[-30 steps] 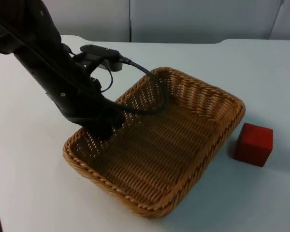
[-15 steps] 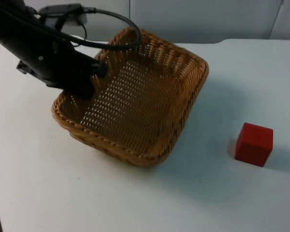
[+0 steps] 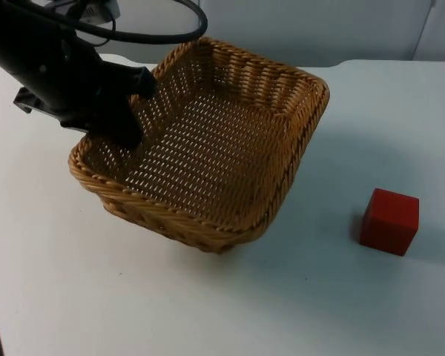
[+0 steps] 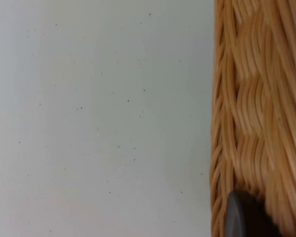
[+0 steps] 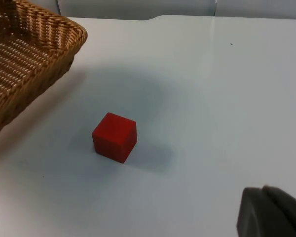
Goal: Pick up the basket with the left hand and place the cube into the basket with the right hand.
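Top view: wicker basket (image 3: 208, 156) held by the left gripper (image 3: 122, 122), jaws clamped on the rim at the basket's left side, one finger inside the wall and one outside. Appears lifted and tilted off the worktop (image 3: 222, 311), judging by the soft shadow spread beneath it, though contact at the near edge cannot be ruled out. Empty inside. Red cube (image 3: 389, 221) sitting flat on the worktop, well apart from the basket, to its right. From the left wrist: woven rim (image 4: 256, 108) running past a black fingertip, bare white surface beside it. From the right wrist: cube (image 5: 114, 137) alone on the worktop, basket corner (image 5: 34, 54) off to one side; right gripper (image 5: 269, 215) waiting back from the cube, cannot tell whether its jaws are apart or together. Likely handling: cube looks solid, stiff, light, with smooth flat faces, so best taken across two opposite faces near the middle. Basket stiff but springy and light, held off-centre, so likely to sag or swing when the cube drops in. Worktop white, smooth, level, with plenty of room around the cube; grey partition wall (image 3: 282, 30) behind.
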`<move>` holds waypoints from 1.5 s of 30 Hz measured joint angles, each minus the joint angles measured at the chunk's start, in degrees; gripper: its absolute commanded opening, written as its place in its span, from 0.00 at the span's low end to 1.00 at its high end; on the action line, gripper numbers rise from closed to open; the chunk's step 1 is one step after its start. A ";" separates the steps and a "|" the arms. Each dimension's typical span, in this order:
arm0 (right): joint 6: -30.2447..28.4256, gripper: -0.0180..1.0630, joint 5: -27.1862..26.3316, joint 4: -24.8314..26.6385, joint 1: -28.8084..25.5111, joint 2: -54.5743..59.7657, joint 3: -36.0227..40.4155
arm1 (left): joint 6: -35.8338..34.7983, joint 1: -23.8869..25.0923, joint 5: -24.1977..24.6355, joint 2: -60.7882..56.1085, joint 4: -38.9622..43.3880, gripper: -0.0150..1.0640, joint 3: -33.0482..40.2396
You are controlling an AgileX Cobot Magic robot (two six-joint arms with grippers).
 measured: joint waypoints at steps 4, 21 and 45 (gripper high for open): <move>0.00 0.01 0.00 0.00 0.00 0.00 0.00 | 0.00 0.00 0.00 0.00 0.00 0.01 0.00; 0.00 0.01 0.00 0.00 0.00 0.00 0.00 | -0.11 0.00 3.71 0.00 -0.08 0.01 0.00; 7.56 0.01 0.00 -5.10 0.00 0.00 0.00 | 0.00 0.00 2.09 0.00 -0.21 0.01 0.00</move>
